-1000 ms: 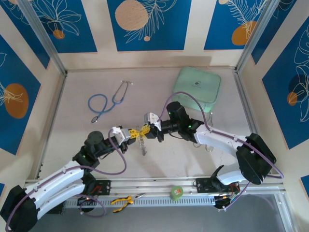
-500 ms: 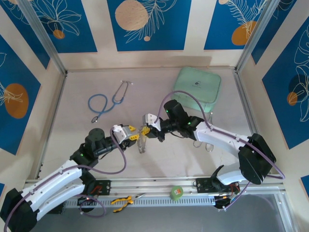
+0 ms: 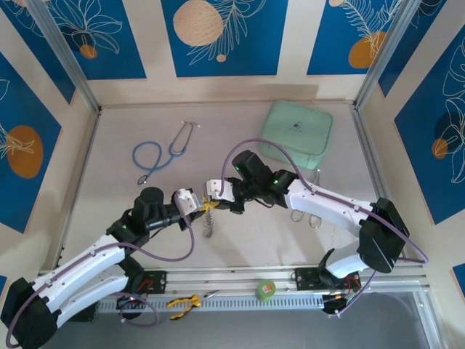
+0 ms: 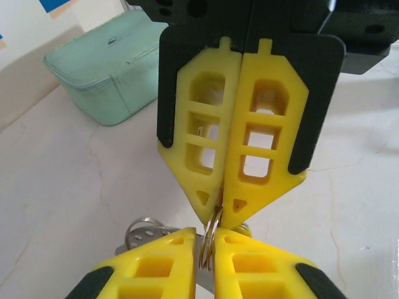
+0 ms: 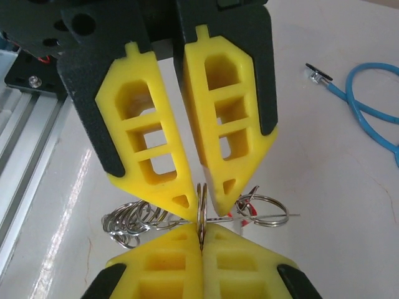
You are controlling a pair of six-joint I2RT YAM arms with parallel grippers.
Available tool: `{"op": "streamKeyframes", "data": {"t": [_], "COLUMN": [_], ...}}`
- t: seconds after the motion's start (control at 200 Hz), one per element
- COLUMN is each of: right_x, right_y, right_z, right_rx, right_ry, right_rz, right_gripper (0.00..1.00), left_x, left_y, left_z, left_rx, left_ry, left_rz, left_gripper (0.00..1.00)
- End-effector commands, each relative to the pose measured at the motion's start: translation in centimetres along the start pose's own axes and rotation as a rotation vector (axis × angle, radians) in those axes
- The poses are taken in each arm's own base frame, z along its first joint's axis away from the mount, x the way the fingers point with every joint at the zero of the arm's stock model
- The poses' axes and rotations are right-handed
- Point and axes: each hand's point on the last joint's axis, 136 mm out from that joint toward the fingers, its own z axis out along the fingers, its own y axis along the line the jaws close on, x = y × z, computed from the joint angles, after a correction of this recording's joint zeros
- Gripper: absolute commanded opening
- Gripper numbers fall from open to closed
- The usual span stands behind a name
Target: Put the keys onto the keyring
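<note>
Blue stethoscope (image 3: 174,147) far left — mint case (image 3: 296,134) far right; green tape roll (image 3: 266,290) on near rail.

You see white shells over the long links of both the left arm (image 3: 91,263) and the right arm (image 3: 327,207). Round black housings (image 3: 150,201) sit at the joints, and small green lights (image 3: 275,175) glow on them. A purple cable (image 3: 254,141) loops along each arm. The left pincer (image 3: 203,206) and the right pincer (image 3: 211,195) carry yellow fingers (image 5: 193,112) cut with rectangular windows and a small triangle near each tip. They are backed by black plates (image 5: 268,75).
</note>
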Motion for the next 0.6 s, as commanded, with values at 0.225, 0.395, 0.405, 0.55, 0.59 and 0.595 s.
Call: {"op": "streamKeyframes", "data": {"t": [0.225, 0.395, 0.405, 0.55, 0.59, 0.595], "right_x": [-2.0, -0.6, -0.6, -0.6, -0.7, -0.6], "right_y": [-1.5, -0.9, -0.8, -0.5, -0.5, -0.5], "right_z": [-3.1, -3.2, -3.1, -2.9, -2.9, -2.9], "right_rx": [0.037, 0.025, 0.023, 0.016, 0.017, 0.017], "right_ry": [-0.188, -0.226, -0.228, -0.259, -0.265, -0.265], "right_rz": [0.138, 0.24, 0.244, 0.279, 0.285, 0.285], "right_gripper": [0.27, 0.31, 0.31, 0.31, 0.31, 0.31], "left_x": [-3.1, -3.5, -3.5, -3.4, -3.4, -3.3], "left_y": [0.1, 0.3, 0.3, 0.3, 0.2, 0.2], "left_z": [-0.6, -0.7, -0.7, -0.7, -0.7, -0.7], "left_rx": [-0.001, -0.025, -0.026, -0.031, -0.029, -0.029], "left_ry": [-0.131, -0.216, -0.219, -0.247, -0.246, -0.245], "left_rz": [0.012, -0.03, -0.033, -0.049, -0.048, -0.048], "left_gripper": [0.0, 0.0, 0.0, 0.0, 0.0, 0.0]}}
